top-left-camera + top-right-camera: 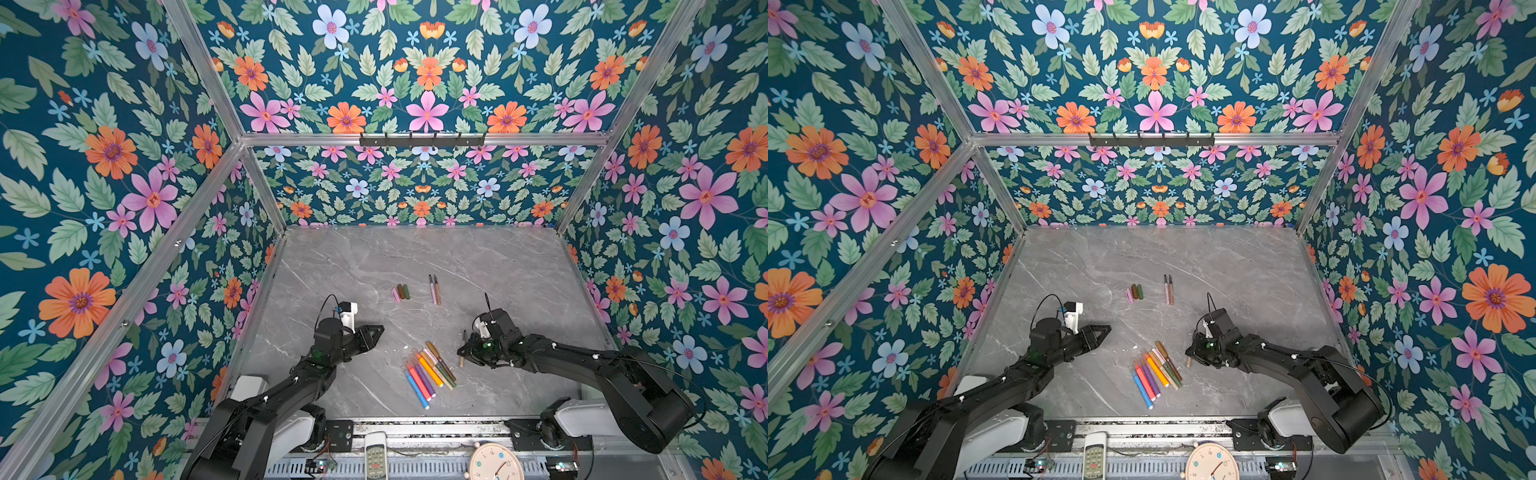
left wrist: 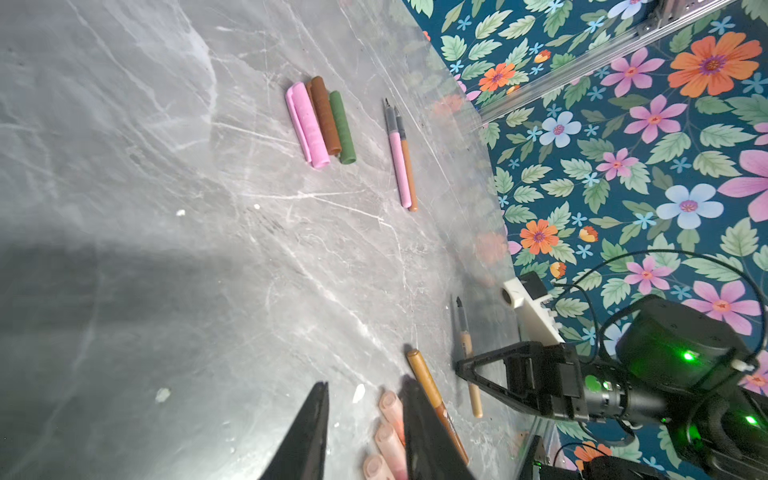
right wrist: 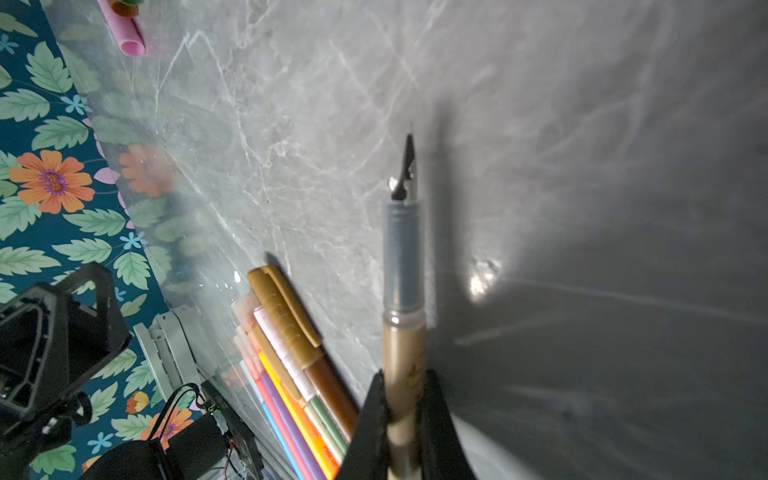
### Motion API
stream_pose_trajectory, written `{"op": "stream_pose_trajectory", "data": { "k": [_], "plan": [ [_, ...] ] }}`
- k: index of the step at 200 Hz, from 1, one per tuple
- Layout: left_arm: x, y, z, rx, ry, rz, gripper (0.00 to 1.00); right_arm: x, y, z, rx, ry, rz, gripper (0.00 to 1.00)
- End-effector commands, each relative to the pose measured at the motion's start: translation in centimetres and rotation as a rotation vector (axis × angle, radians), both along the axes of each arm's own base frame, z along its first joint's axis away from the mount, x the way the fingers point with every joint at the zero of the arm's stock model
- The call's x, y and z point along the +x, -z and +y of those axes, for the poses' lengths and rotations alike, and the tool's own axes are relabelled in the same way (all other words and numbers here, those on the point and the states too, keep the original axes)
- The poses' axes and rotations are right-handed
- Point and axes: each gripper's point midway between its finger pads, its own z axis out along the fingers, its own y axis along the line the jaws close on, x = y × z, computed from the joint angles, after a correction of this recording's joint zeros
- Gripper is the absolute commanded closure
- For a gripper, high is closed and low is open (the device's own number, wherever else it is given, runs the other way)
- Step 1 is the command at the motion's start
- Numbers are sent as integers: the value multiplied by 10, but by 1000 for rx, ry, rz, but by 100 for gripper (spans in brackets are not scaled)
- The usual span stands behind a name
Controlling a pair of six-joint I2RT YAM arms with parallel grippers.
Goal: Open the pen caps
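Note:
Three pen caps (image 1: 401,292), pink, brown and green, lie side by side at mid-table, seen close in the left wrist view (image 2: 322,120). Just right of them lie two uncapped pens (image 1: 434,289), pink and orange. A bunch of several capped pens (image 1: 430,370) lies near the front in both top views (image 1: 1156,372). My right gripper (image 1: 462,351) is shut on a tan pen (image 3: 403,270) whose dark nib is bare and points toward the back of the table. My left gripper (image 1: 376,330) hovers left of the bunch, jaws a little apart (image 2: 365,390) with nothing between them.
A remote control (image 1: 376,457) and a round clock (image 1: 494,463) sit on the front rail below the grey marble table (image 1: 498,270). Flowered walls close in the left, back and right sides. A black hook rail (image 1: 422,140) hangs on the back wall.

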Motion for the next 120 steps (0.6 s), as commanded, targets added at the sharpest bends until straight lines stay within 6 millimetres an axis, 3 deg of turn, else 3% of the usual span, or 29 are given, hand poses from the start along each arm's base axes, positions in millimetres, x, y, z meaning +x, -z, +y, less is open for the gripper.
{"op": "stream_pose_trajectory", "data": {
  "k": [1, 47, 86, 120],
  "plan": [
    [1, -3, 1, -4, -11, -14, 67, 11, -2, 4, 0, 29, -14, 100],
    [6, -6, 0, -4, -9, -28, 67, 26, -3, 23, -26, -6, -8, 100],
    [11, -19, -1, -47, -28, -96, 68, 23, -7, 38, -128, -72, -20, 100],
    [30, -40, -2, -33, -45, -185, 67, 16, -10, 27, -170, -58, -33, 100]
  ]
}}
